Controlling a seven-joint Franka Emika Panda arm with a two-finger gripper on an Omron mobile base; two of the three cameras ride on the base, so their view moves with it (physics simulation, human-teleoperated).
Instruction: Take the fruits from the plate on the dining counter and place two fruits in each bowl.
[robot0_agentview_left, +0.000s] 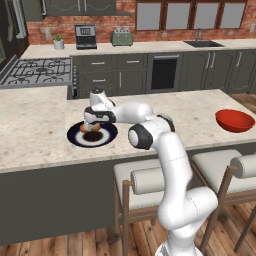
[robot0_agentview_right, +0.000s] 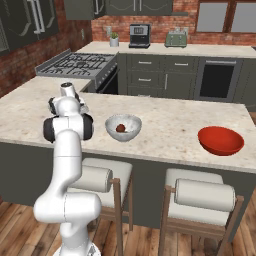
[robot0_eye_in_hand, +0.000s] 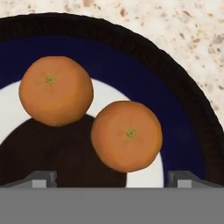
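A plate (robot0_agentview_left: 107, 135) is seen on the desk (robot0_agentview_left: 35, 130), near its front edge and toward its left end, with the white arm (robot0_agentview_left: 165, 150) bent over it from the stools' side. The gripper (robot0_agentview_left: 91, 128) is held just above the plate, pointing straight down. In the hand view two oranges (robot0_eye_in_hand: 56, 90) (robot0_eye_in_hand: 126, 136) are shown on the plate (robot0_eye_in_hand: 175, 109), touching or nearly touching each other, one close to the plate's pale middle ring and the other lying between the two fingers (robot0_eye_in_hand: 41, 178). The fingers are set wide apart, one at each side of the nearer orange, and nothing is gripped by them; whether they touch the plate cannot be told.

A grey-white bowl (robot0_agentview_right: 123, 127) is seen in the right base view just beside the arm, near the front edge of the desk, with one dark red-brown fruit (robot0_agentview_right: 120, 128) lying inside it. A red bowl (robot0_agentview_right: 220, 140) is placed well apart from it, toward the right end of the desk and also near the front edge; no fruit can be made out in it. Two padded stools (robot0_agentview_right: 200, 195) are drawn up under the front edge.
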